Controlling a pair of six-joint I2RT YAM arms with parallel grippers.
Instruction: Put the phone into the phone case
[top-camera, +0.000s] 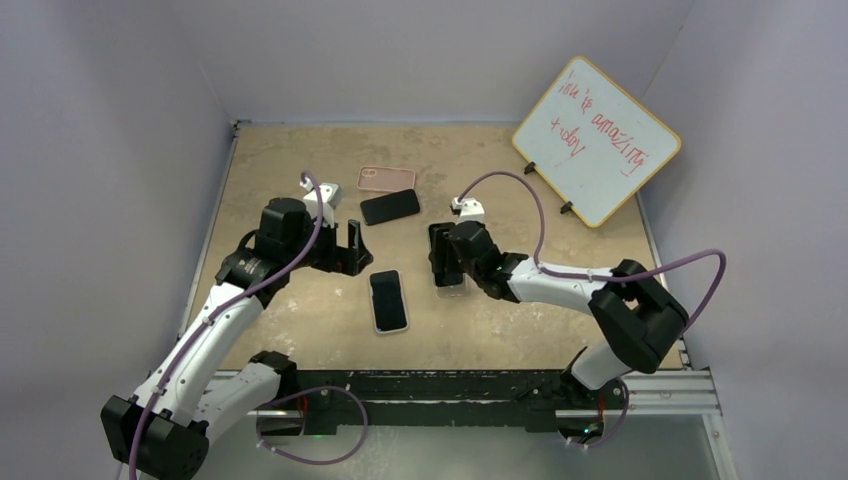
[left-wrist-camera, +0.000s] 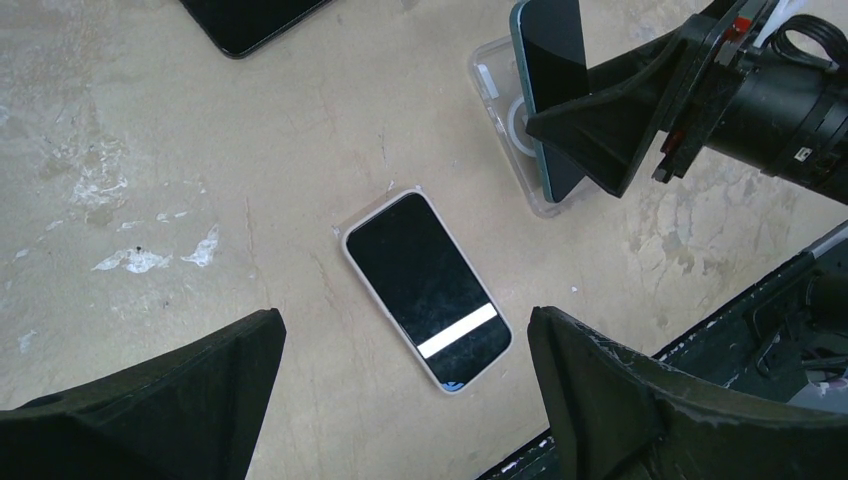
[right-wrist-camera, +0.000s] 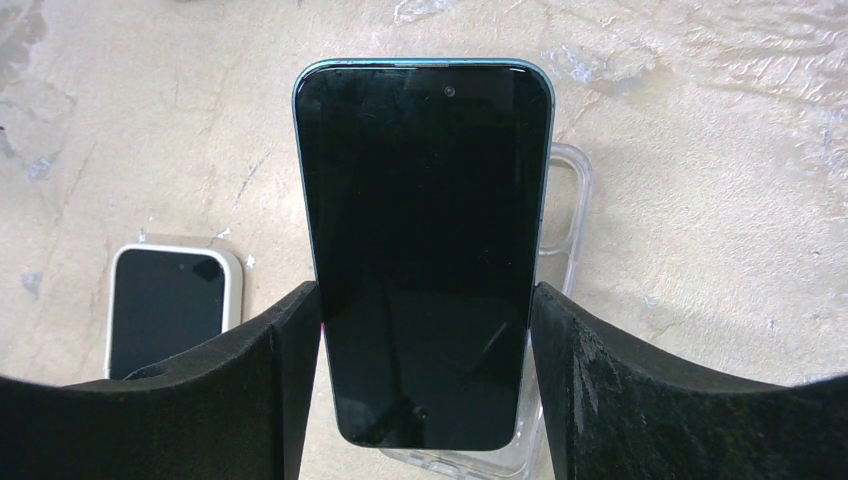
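My right gripper (right-wrist-camera: 427, 312) is shut on the long sides of a dark phone (right-wrist-camera: 430, 240) with a teal rim. The phone is held tilted just above a clear phone case (right-wrist-camera: 566, 205) that lies on the table, and it hides most of the case. From overhead, the phone (top-camera: 446, 255) and clear case (top-camera: 452, 290) sit right of centre. In the left wrist view the same phone (left-wrist-camera: 549, 60) stands over the case (left-wrist-camera: 500, 120). My left gripper (left-wrist-camera: 405, 330) hangs open and empty above another phone in a white case (left-wrist-camera: 428, 290).
The white-cased phone (top-camera: 388, 300) lies near the middle of the tan table (top-camera: 300, 310). A bare black phone (top-camera: 390, 207) and a pink case (top-camera: 387, 179) lie farther back. A whiteboard (top-camera: 597, 140) leans at the back right. Grey walls enclose the table.
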